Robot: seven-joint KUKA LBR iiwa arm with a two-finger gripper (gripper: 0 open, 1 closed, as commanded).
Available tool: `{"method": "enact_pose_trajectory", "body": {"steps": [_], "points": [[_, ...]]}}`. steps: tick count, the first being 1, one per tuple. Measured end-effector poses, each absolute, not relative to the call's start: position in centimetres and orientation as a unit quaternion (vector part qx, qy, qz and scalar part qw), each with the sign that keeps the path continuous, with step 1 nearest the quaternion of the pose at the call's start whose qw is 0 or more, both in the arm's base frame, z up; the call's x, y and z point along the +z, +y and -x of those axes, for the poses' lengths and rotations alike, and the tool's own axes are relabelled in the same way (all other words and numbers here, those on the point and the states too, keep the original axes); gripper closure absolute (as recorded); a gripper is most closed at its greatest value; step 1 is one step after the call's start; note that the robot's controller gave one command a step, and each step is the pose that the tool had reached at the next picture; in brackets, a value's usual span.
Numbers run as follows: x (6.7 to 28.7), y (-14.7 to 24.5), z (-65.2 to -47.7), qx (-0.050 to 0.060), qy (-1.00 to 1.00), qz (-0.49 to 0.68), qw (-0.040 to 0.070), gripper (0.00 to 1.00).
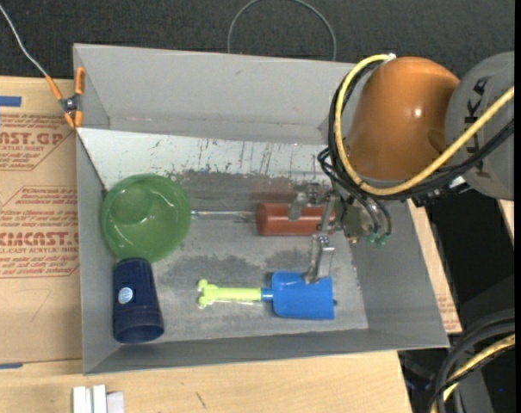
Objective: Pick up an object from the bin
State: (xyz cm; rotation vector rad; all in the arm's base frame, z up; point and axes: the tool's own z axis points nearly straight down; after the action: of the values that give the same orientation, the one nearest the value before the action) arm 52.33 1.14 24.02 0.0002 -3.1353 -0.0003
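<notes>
A tool with a red-brown handle and a thin metal shaft lies in the middle of the bin, right of a green bowl. The claw hangs at its right end, just far of a blue scoop with a yellow-green handle. Whether the claw is spread or pressed together cannot be told.

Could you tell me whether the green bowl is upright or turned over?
Upright: the green bowl at the left of the bin shows its rim and hollow inside facing up, with nothing in it.
</notes>
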Motion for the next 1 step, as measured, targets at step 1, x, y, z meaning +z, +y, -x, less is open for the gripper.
{"method": "enact_pose_trajectory", "body": {"steps": [1], "points": [[24.49, 1.14, -52.47, 0.0, -1.0, 0.0, -0.001, 0.0]]}}
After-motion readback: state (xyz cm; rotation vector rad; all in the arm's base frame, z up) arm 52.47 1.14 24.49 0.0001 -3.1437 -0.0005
